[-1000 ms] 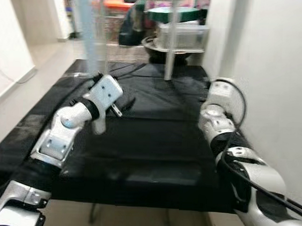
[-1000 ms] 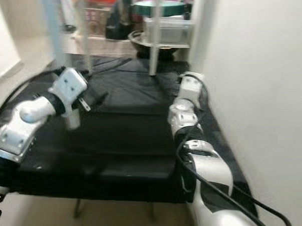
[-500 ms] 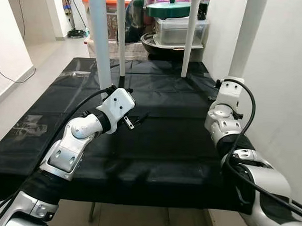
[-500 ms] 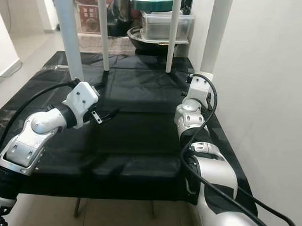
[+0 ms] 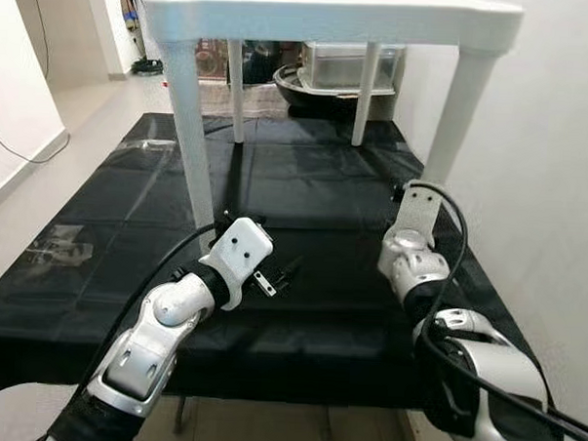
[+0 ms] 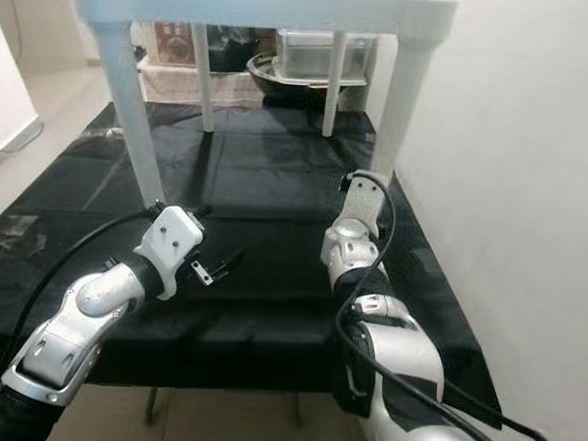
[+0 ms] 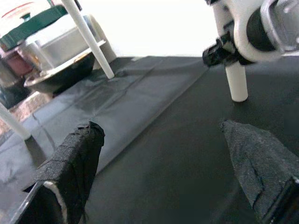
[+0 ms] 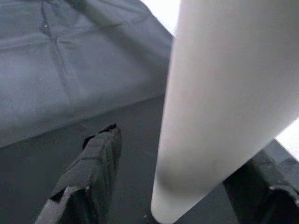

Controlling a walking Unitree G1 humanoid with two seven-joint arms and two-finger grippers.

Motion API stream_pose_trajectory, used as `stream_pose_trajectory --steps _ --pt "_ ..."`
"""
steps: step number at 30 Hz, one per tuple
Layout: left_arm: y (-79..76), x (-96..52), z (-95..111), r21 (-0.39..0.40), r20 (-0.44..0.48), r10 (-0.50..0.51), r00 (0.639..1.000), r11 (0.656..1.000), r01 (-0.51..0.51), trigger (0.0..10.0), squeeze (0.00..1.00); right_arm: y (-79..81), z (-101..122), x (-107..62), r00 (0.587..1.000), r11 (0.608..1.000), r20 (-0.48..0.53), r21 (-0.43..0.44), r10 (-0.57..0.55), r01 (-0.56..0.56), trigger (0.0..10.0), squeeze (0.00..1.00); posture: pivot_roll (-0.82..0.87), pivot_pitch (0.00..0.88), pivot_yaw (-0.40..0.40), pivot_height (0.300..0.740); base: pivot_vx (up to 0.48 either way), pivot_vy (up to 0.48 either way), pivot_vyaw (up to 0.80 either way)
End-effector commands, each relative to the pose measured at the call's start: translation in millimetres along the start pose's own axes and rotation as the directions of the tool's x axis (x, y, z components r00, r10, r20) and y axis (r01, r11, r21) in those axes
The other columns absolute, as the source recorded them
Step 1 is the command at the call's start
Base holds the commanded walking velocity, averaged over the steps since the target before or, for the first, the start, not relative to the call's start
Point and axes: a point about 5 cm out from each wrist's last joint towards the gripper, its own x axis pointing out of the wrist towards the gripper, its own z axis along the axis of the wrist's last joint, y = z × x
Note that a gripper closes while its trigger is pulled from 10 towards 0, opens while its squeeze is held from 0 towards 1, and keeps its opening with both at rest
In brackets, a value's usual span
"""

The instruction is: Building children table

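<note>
A white plastic children's table (image 5: 332, 12) stands upright on a black sheet (image 5: 305, 182), all of its legs on the sheet. My left gripper (image 5: 288, 272) hovers low over the sheet, just right of the front left leg (image 5: 186, 128). Its fingers (image 7: 77, 163) are spread wide, open and empty. My right gripper (image 8: 187, 154) is at the foot of the front right leg (image 5: 455, 110). That leg (image 8: 219, 107) sits between the open fingers, with a gap beside one finger (image 8: 96, 168).
A white wall (image 5: 561, 144) runs close along the right of the sheet. Behind the table stand a metal bowl and a lidded container (image 5: 335, 66). Light floor (image 5: 75, 103) lies to the left. The sheet's front edge is near my arms.
The table has come down and the view has sharpened, bringing the tabletop into the picture. My left gripper has moved down beside the front left leg. The right gripper stays by the front right leg.
</note>
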Motion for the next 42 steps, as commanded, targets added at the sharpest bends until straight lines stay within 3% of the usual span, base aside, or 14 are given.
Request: stream_pose_trajectory --steps 1,8,15,16,18,19,21,24,25,26,28,31,34,42 --pt "-2.9 -2.2 -1.8 -0.007 -0.018 0.003 1.0 1.0 -0.003 10.0 0.0 1.6 1.6 -1.1 1.0 1.0 0.008 -0.009 0.007 -0.007 10.0 0.0 0.09 0.015 -0.015 0.74 0.0 0.0 0.0" --pt "-9.3 -11.0 -7.3 -0.03 -0.048 0.038 0.998 0.999 -0.039 10.0 0.0 3.9 1.3 -3.5 0.996 0.995 0.034 0.047 0.086 -0.087 10.0 0.0 0.08 0.011 -0.012 0.74 0.0 0.0 0.0" --pt "-16.7 -29.4 -22.3 -0.083 -0.108 0.134 0.985 0.986 -0.143 10.0 0.0 4.6 -0.2 -17.1 0.97 0.977 0.143 0.062 0.195 -0.205 10.0 0.0 0.07 0.001 -0.013 0.74 0.0 0.0 0.0" --pt "-21.2 -38.3 -29.3 -0.105 -0.14 0.159 0.977 0.979 -0.175 10.0 0.0 5.2 -4.0 -28.0 0.941 0.961 0.223 0.049 0.255 -0.272 10.0 0.0 0.06 0.0 -0.013 0.74 0.0 0.0 0.0" --pt "-24.2 -44.2 -33.6 -0.117 -0.162 0.174 0.971 0.974 -0.194 10.0 0.0 5.8 -6.7 -36.7 0.915 0.948 0.276 0.035 0.296 -0.317 10.0 0.0 0.06 0.0 -0.013 0.74 0.0 0.0 0.0" --pt "-27.1 -50.2 -38.2 -0.145 -0.188 0.193 0.963 0.964 -0.221 10.0 0.0 4.1 -11.6 -46.4 0.877 0.94 0.35 -0.03 0.329 -0.341 10.0 0.0 0.05 0.0 -0.014 0.74 0.0 0.0 0.0" --pt "-29.5 -55.3 -42.0 -0.154 -0.207 0.204 0.957 0.959 -0.238 10.0 0.0 2.4 -21.5 -54.7 0.848 0.929 0.385 -0.081 0.364 -0.362 10.0 0.0 0.05 0.0 -0.011 0.74 0.0 0.0 0.0" --pt "-31.1 -59.0 -44.5 -0.161 -0.222 0.215 0.951 0.954 -0.253 10.0 0.0 0.1 -33.2 -60.1 0.841 0.917 0.367 -0.123 0.398 -0.38 10.0 0.0 0.05 0.0 -0.011 0.74 0.0 0.0 0.0" --pt "-33.3 -62.5 -48.2 -0.191 -0.245 0.232 0.941 0.94 -0.281 10.0 0.0 -1.2 -48.2 -68.8 0.814 0.885 0.347 -0.157 0.465 -0.439 10.0 0.0 0.04 0.0 -0.011 0.74 0.0 0.0 0.0" --pt "-33.3 -62.5 -48.2 -0.191 -0.245 0.232 0.941 0.94 -0.281 10.0 0.0 -1.2 -48.2 -68.8 0.814 0.885 0.347 -0.157 0.465 -0.439 10.0 0.0 0.04 0.0 -0.011 0.74 0.0 0.0 0.0" --pt "-41.9 -66.4 -53.7 -0.242 -0.279 0.243 0.929 0.919 -0.313 10.0 0.0 -3.9 -73.7 -89.0 0.762 0.812 0.291 -0.122 0.578 -0.57 10.0 0.0 0.03 0.0 -0.006 0.74 0.0 0.0 0.0" --pt "-41.9 -66.4 -53.7 -0.242 -0.279 0.243 0.929 0.919 -0.313 10.0 0.0 -3.9 -73.7 -89.0 0.762 0.812 0.291 -0.122 0.578 -0.57 10.0 0.0 0.03 0.0 -0.006 0.74 0.0 0.0 0.0" --pt "-62.6 -65.9 -60.0 -0.307 -0.313 0.228 0.922 0.894 -0.326 10.0 0.0 -2.5 -95.7 -113.7 0.698 0.738 0.267 -0.09 0.664 -0.668 10.0 0.0 0.02 0.0 -0.016 0.74 0.0 0.0 0.0" --pt "-67.0 -64.3 -70.7 -0.324 -0.357 0.233 0.904 0.877 -0.354 10.0 0.0 1.0 -107.2 -119.9 0.663 0.703 0.254 -0.12 0.705 -0.701 10.0 0.0 0.01 0.0 -0.018 0.74 0.0 0.0 0.0"
